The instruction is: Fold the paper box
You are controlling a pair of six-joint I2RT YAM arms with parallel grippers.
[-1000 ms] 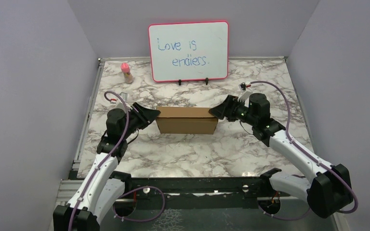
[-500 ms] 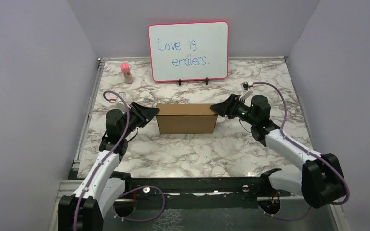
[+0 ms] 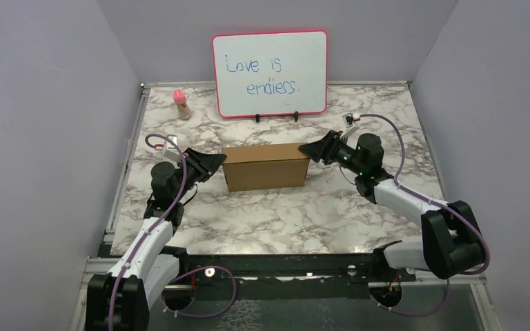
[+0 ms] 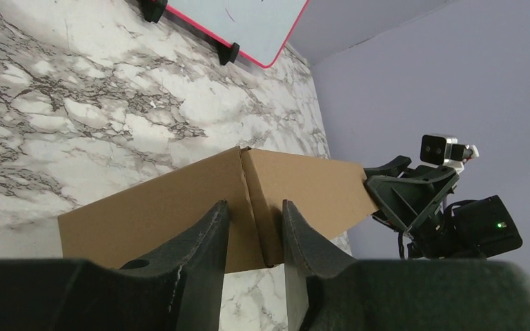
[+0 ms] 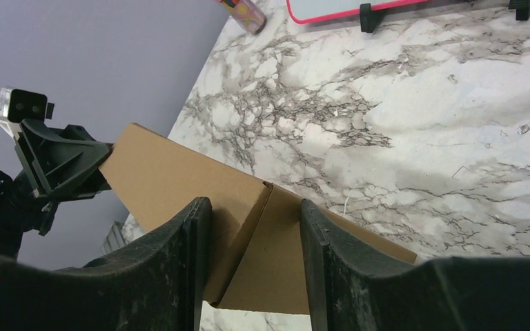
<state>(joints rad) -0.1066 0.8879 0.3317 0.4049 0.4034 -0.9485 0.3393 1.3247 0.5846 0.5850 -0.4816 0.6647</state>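
My top camera sits high behind the arm bases, looking down and forward over the whole table (image 3: 276, 214) to the whiteboard (image 3: 270, 73) at the back. Each wrist camera looks along its own fingers from close in, tilted: the left wrist faces right, the right wrist faces left. Both share the box (image 4: 200, 200) (image 5: 200, 186), and each sees the other's gripper beyond it.

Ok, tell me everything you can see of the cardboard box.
The cardboard box is plain brown, unprinted, a closed long rectangular shape with a seam on each end. It is held up mid-table above the marble top, in front of the whiteboard. The left gripper and right gripper each straddle an end corner.
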